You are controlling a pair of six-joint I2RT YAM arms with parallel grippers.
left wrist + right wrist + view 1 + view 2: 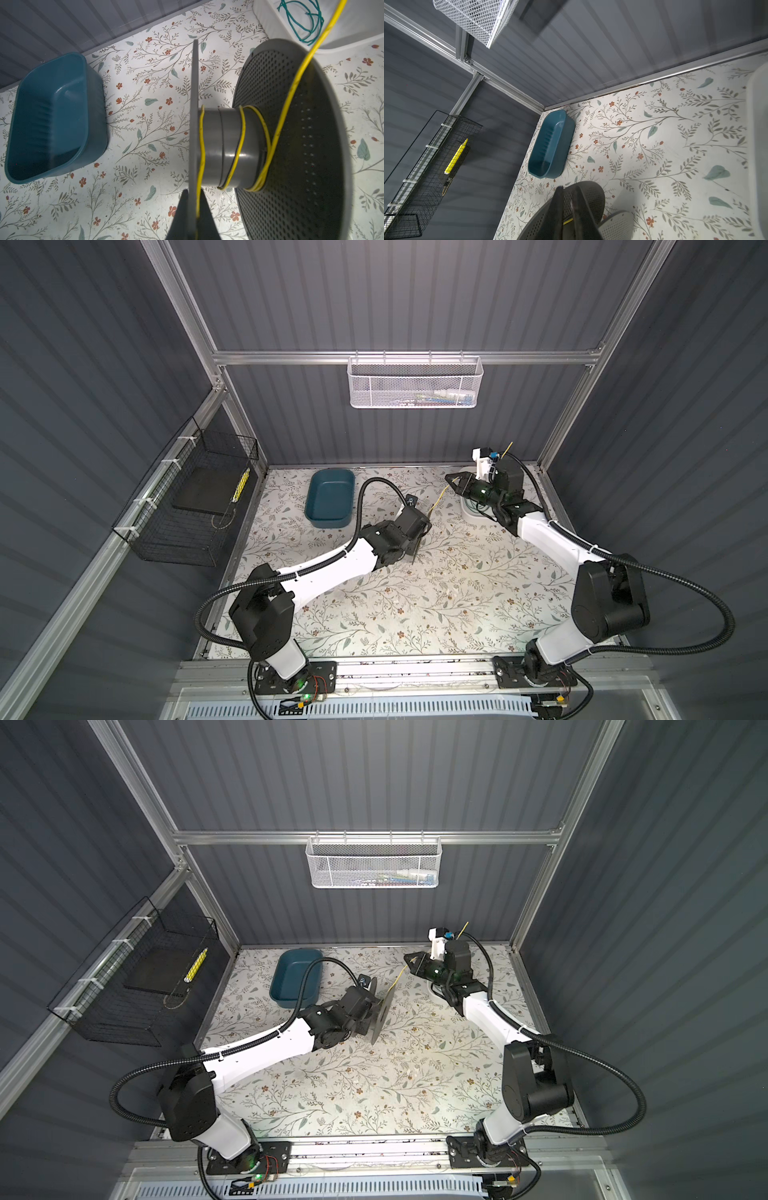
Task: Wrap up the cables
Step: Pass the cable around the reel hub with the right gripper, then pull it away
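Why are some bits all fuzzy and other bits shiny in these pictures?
Right wrist view: the right pincer is smeared out of focus, and a dark blurry streak crosses the wall. Left wrist view: the spool is sharp, with a shiny glint on its hub. In a top view: bright light washes out a patch of the table.

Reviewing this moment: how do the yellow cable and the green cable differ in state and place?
The yellow cable is partly wound on the grey spool held by the left tool; the green cable lies loose in the white tray. The yellow cable's free run stretches straight to the right tool; the green cable curls in slack loops, ungripped. Both are thin wires.
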